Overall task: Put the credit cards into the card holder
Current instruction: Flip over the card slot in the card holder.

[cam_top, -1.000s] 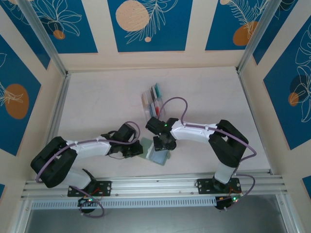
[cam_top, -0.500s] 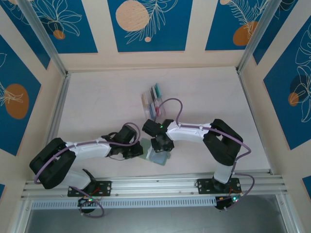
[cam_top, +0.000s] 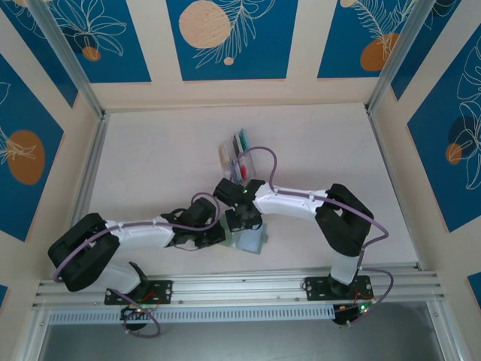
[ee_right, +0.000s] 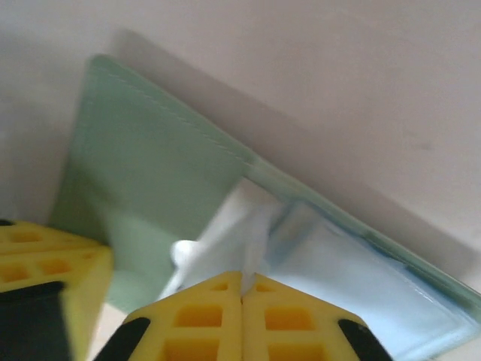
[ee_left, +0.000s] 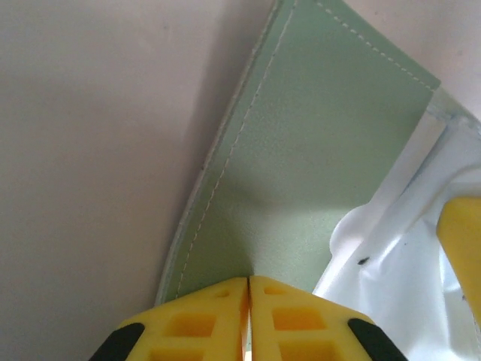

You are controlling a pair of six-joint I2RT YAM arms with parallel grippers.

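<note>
- The left fingers (ee_left: 214, 320) are pressed together tip to tip, and an edge of the sage-green cover of the card holder (ee_left: 316, 173) is pinched at their seam.
- The right fingers (ee_right: 207, 316) are also closed tight, and a fold of the clear inner pocket (ee_right: 248, 218) of the card holder is caught between their tips.
- In the left wrist view, one yellow finger of the right arm is seen at the right edge, just beside the crumpled clear plastic.
- In the right wrist view, a left finger is seen at the lower left, against the green cover.
- The card holder is opened out, with the green flap on one side and the pale clear pockets on the other. Whether it lies flat cannot be told.
- In the top view, the card holder is found near the middle of the near edge of the bench (cam_top: 150, 150), where the two wrists meet over it.
- The credit cards (cam_top: 240, 143) are stood on edge in a clear plastic rack (cam_top: 228, 144) toward the middle of the bench, beyond the right wrist and apart from the card holder.
- Teal, red and cream card edges can be made out in the rack.
</note>
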